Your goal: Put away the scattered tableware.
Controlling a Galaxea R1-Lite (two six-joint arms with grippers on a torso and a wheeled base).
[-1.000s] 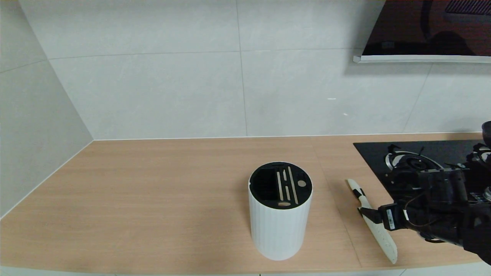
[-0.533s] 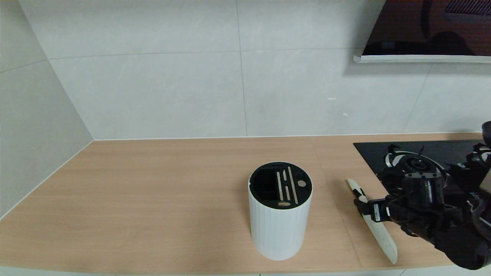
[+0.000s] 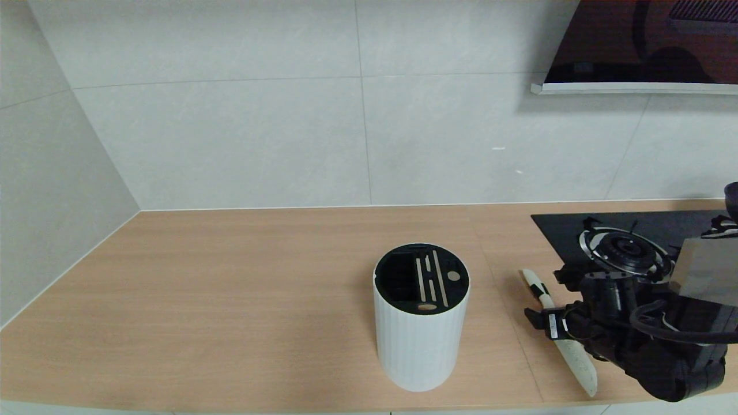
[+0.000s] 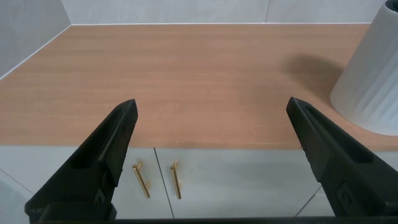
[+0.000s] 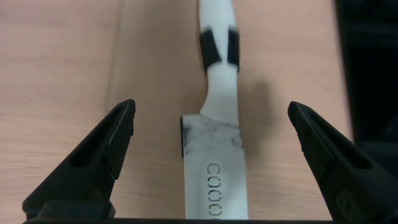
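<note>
Wooden counter (image 3: 259, 300) carries everything. At the left, the left gripper (image 4: 211, 146) hangs over the counter's front edge, fingers wide apart and holding nothing. Near the middle the white holder (image 3: 421, 323) stands upright, its slotted black top free. To its right, beside the stove (image 3: 622, 230), the white knife (image 3: 533, 285) lies flat with its handle toward the wall. The right gripper (image 5: 211, 127) hovers just above it, fingers spread either side of the blade's root. It should probably lower squarely, close on the narrow handle rather than the blade, and lift level.
</note>
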